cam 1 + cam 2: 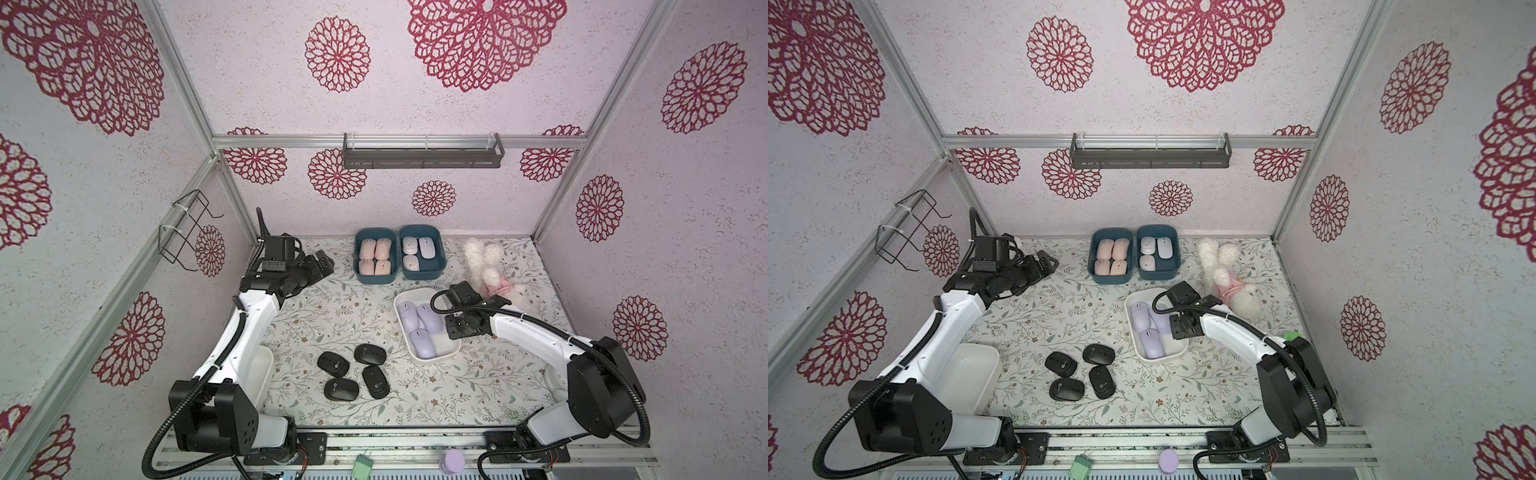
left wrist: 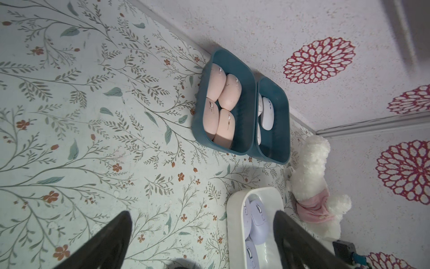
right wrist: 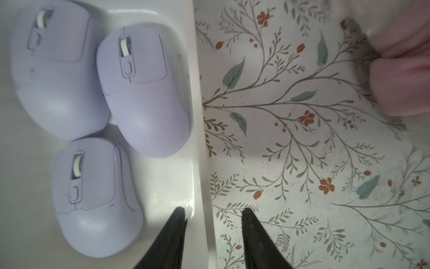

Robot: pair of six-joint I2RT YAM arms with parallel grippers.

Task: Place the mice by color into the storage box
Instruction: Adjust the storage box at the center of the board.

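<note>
Most of the sorting looks done. The right gripper [image 3: 213,209] has its jaws partly apart and straddles the wall of the white tray [image 3: 200,139], one finger inside and one outside. A sliver of gap shows on each side, so it does not appear to be clamping the wall, and it holds no mouse. Three lilac mice [image 3: 144,100] lie in that tray just beside the inner finger, packed against each other.

Ahead of the left gripper [image 2: 202,211], whose jaws stand wide apart with nothing between them, four peach-pink mice [image 2: 221,100] fill one teal box [image 2: 200,130]. Three pale mice [image 1: 427,247] lie in the teal box beside it [image 1: 444,259].

What is left, judging by the table [image 1: 478,386]: four black mice [image 1: 370,354] lie loose in a cluster, well apart from both grippers and nearer the arms' bases. A second white tray [image 1: 976,374] sits under the left arm, and no mouse shows in the part of it that is visible; it seems the likely place for them. The plush toy [image 1: 486,257] lies just beyond the right gripper and plays no part
</note>
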